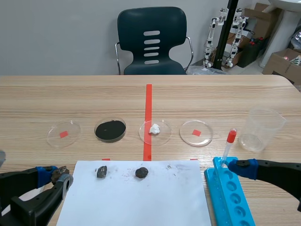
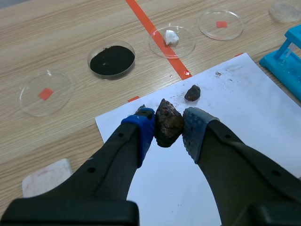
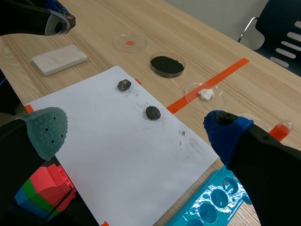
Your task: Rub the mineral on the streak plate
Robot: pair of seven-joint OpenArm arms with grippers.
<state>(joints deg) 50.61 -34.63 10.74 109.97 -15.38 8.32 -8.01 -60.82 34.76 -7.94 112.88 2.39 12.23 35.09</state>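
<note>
Left claw raised beside paper — pinching mineral.

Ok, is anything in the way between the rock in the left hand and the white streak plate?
Nothing visible does. The left hand grips the mineral, and the streak plate lies close beside it with only open air between.

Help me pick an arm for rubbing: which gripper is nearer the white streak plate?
Left. The left gripper, shut on a dark mineral, is close beside the streak plate; the right gripper is open, across the white paper from it.
</note>
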